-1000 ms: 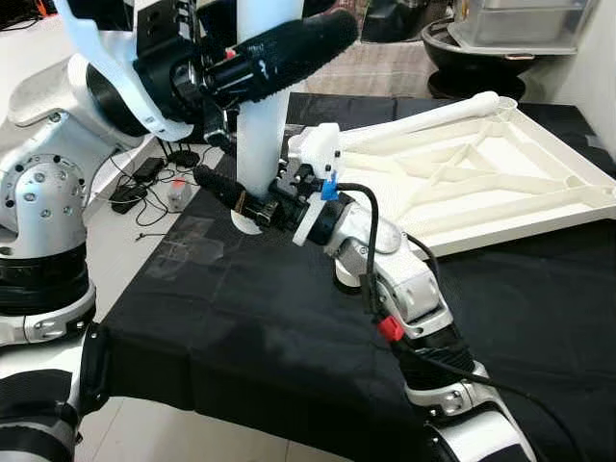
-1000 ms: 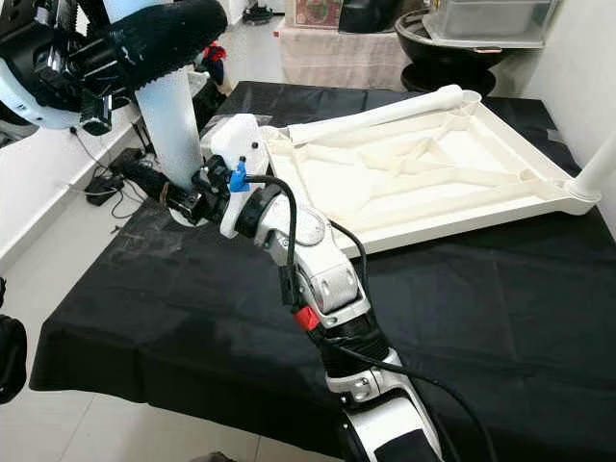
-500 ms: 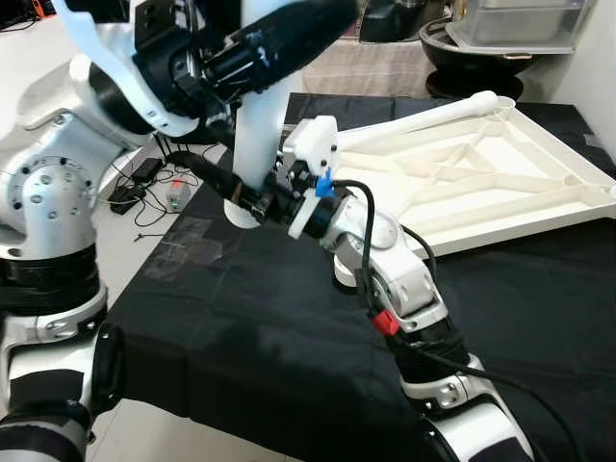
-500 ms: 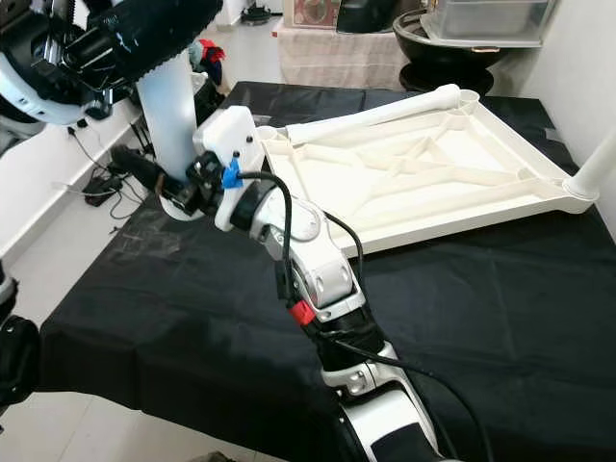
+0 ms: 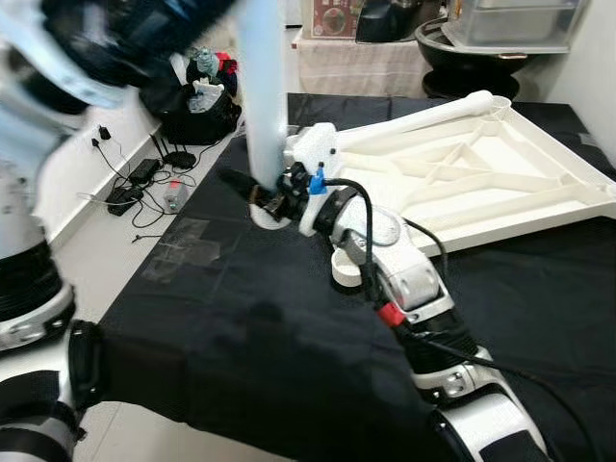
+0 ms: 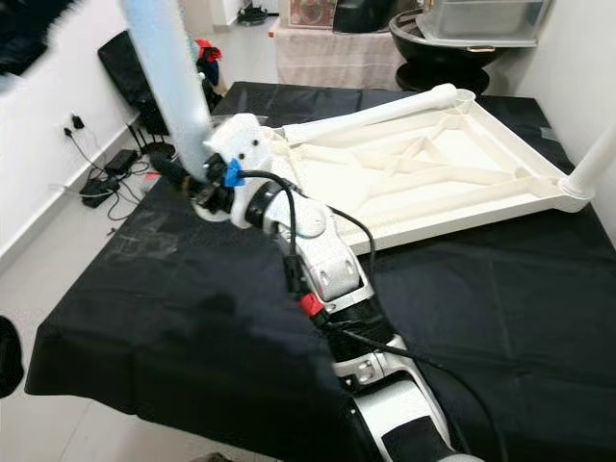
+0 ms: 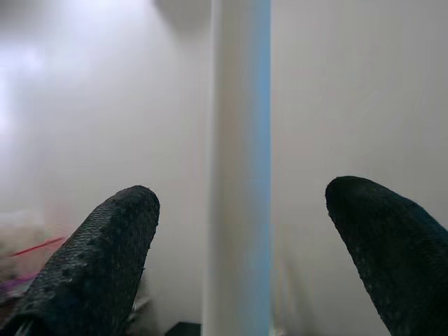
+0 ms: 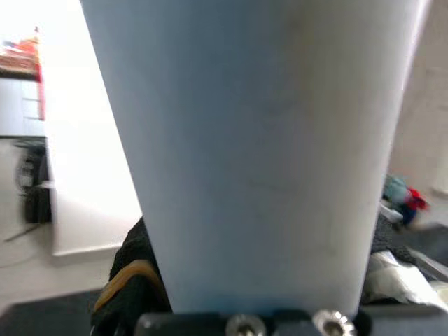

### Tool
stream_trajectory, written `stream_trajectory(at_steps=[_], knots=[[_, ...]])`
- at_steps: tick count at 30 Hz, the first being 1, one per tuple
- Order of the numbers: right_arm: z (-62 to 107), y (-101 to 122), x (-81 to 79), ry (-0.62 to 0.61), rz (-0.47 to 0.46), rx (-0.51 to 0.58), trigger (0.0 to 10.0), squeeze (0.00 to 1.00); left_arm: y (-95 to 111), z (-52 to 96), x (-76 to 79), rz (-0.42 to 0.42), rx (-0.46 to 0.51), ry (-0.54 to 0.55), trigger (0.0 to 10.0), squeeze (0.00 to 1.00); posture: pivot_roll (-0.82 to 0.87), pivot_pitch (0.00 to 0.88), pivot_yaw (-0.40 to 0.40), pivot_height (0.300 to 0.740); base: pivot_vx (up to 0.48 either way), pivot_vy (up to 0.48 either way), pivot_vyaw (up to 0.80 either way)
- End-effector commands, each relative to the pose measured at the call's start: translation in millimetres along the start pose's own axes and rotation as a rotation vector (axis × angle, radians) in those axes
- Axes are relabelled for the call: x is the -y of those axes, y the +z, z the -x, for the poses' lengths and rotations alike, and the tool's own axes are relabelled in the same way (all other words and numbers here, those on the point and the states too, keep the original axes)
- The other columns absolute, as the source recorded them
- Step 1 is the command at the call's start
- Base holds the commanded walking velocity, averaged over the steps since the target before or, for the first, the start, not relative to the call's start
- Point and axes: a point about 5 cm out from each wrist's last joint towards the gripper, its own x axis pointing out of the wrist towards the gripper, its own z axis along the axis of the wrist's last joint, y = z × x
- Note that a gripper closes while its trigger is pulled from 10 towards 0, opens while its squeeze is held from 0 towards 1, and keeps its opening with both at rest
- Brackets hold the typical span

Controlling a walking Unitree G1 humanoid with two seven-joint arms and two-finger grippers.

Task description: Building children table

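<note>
Centre left of the frame, right gripper clamped on the lower end of a white table leg standing upright, left gripper spread wide and clear of the leg higher up, upturned white tabletop lying on black cloth upper right.

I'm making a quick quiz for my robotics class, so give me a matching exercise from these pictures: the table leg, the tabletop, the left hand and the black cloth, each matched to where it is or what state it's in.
Things:
1. table leg
2. tabletop
3. left hand
4. black cloth

Places or states:
A. spread under the parts
B. open, fingers clear of the leg
C. upright, its lower end gripped by the right hand
D. lying upside down, ribs showing

Pairs: 1-C, 2-D, 3-B, 4-A
</note>
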Motion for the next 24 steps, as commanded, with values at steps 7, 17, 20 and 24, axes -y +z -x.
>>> stream_trajectory(at_steps=[7, 17, 20, 24], knots=[[9.8, -12, 22.5, -0.146, 0.007, -0.067, 0.0, 0.00, -1, 41.0, -16.6, -0.037, -0.049, 0.299, 10.0, 1.00, 0.04, 0.057, 0.066, 0.740, 0.000, 0.000, 0.00], [29.1, -19, 48.9, -0.223, 0.035, -0.126, 10.0, 0.00, -115, 100.0, 26.4, 0.118, -0.525, 0.539, 10.0, 0.00, 0.05, 0.080, 0.069, 0.740, 0.000, 0.000, 0.00], [33.5, -11, 51.6, -0.179, 0.019, -0.049, 10.0, 0.00, -149, 112.7, 72.4, 0.169, -0.676, 0.483, 10.0, 0.00, 0.05, 0.097, 0.066, 0.740, 0.000, 0.000, 0.00], [37.5, -5, 48.4, -0.085, 0.008, -0.021, 10.0, 0.00, -161, 128.4, 127.1, 0.244, -0.778, 0.381, 10.0, 0.00, 0.05, 0.143, 0.060, 0.740, 0.000, 0.000, 0.00]])
